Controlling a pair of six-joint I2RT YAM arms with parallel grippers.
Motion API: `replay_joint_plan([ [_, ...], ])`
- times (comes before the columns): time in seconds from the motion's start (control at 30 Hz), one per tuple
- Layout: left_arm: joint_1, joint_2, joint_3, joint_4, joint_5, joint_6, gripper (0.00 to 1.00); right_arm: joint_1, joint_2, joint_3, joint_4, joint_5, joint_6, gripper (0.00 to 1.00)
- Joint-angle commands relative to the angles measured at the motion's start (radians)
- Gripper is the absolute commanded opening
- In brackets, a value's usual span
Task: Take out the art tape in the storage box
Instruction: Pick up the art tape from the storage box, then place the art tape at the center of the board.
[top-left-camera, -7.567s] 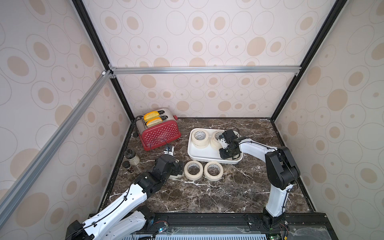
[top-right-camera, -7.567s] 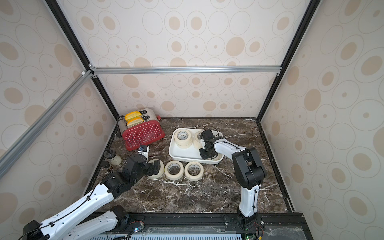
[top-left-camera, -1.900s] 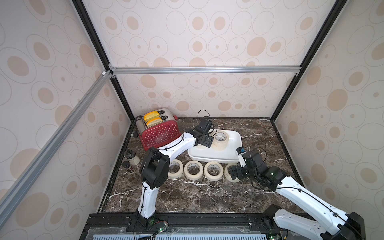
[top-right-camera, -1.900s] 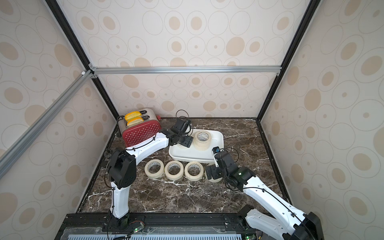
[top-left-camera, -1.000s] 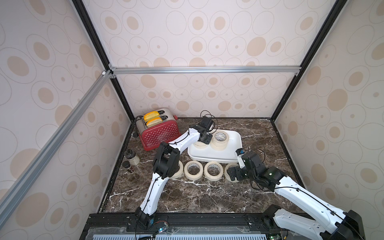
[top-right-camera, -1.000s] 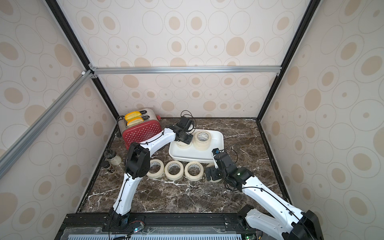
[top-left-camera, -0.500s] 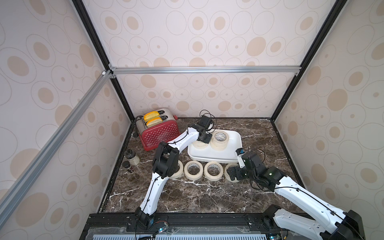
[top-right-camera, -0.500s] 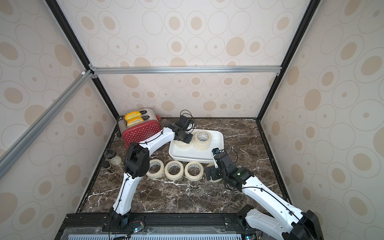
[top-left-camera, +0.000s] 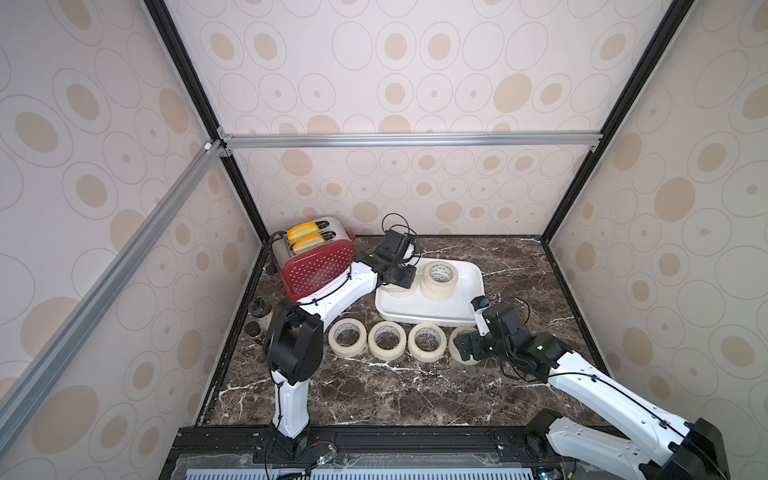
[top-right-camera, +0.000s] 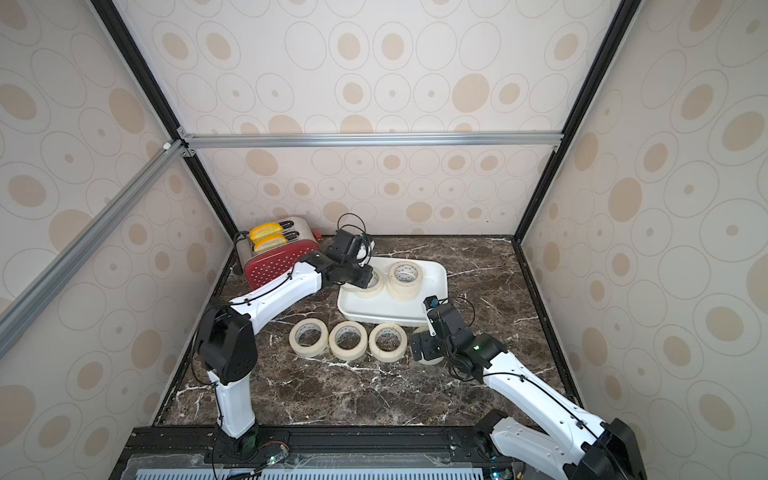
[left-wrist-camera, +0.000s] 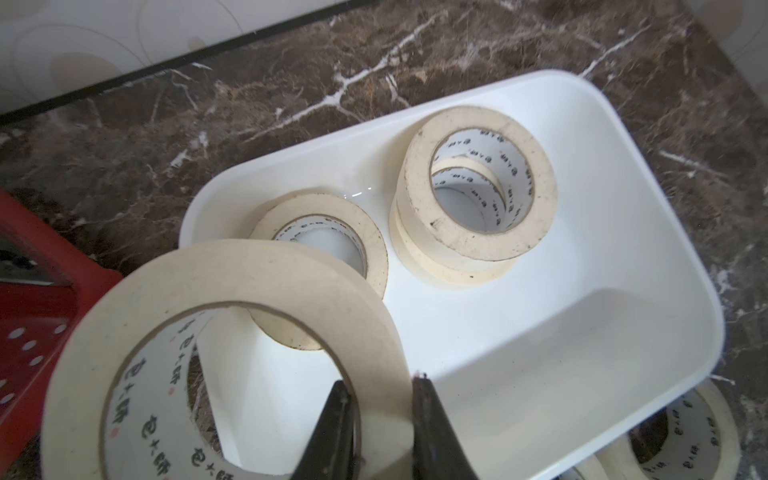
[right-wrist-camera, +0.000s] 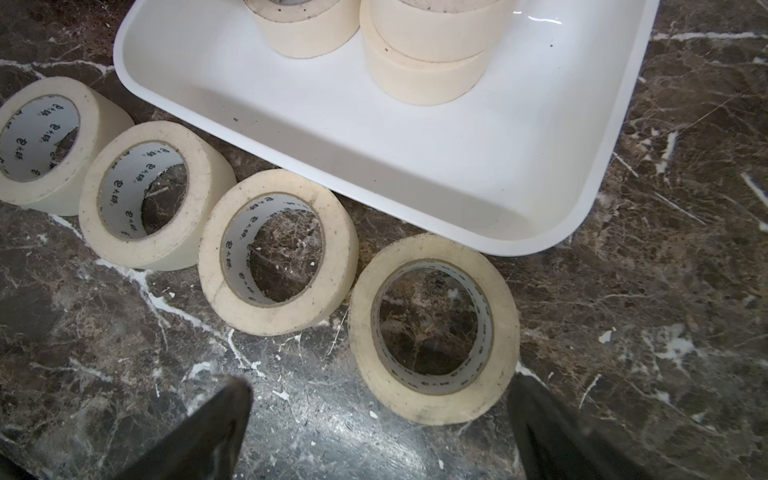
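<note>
- A dark brown marble surface (top-left-camera: 374, 395) veined in white fills the floor of a booth with cream circle-patterned walls (top-left-camera: 415, 83) and an aluminium frame (top-left-camera: 395, 139).
- A red dotted toaster (top-left-camera: 318, 266) stands in the back left corner, and small jars (top-left-camera: 259, 309) sit at the left edge.
- The white glossy storage box (top-left-camera: 457, 307) lies near the back edge, about midway across.
- The art tape is cream rings with white printed cores.
- A row of four (top-left-camera: 388, 340) lies flat on the surface just in front of the box.
- A stack of two (left-wrist-camera: 473, 208) and a single roll (left-wrist-camera: 374, 257) rest inside the box.
- The left hand (left-wrist-camera: 380, 384) pinches the wall of the held roll (left-wrist-camera: 249, 274), one finger inside the ring and one outside, over the box's left end.
- The right hand (right-wrist-camera: 378, 384) is spread wide and grips nothing, just beside the right end roll (right-wrist-camera: 434, 328) of the row.
</note>
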Motion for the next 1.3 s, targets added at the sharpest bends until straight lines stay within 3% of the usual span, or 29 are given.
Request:
replay_joint_plan([
  [0.0, -0.004, -0.110, -0.082, 0.085, -0.019, -0.050, 0.02, -0.003, 0.012, 0.005, 0.015, 0.012, -0.010, 1.00],
  [0.67, -0.067, -0.663, -0.606, -0.004, -0.123, -0.136, 0.00, -0.015, 0.070, 0.056, 0.055, 0.037, -0.064, 1.00],
  [0.93, -0.085, -0.809, -0.773, -0.091, -0.008, -0.239, 0.00, -0.021, 0.065, 0.064, 0.067, 0.058, -0.078, 1.00],
  [1.27, -0.104, -0.897, -0.916, -0.122, 0.134, -0.326, 0.00, -0.050, 0.062, 0.069, 0.079, 0.041, -0.081, 1.00],
])
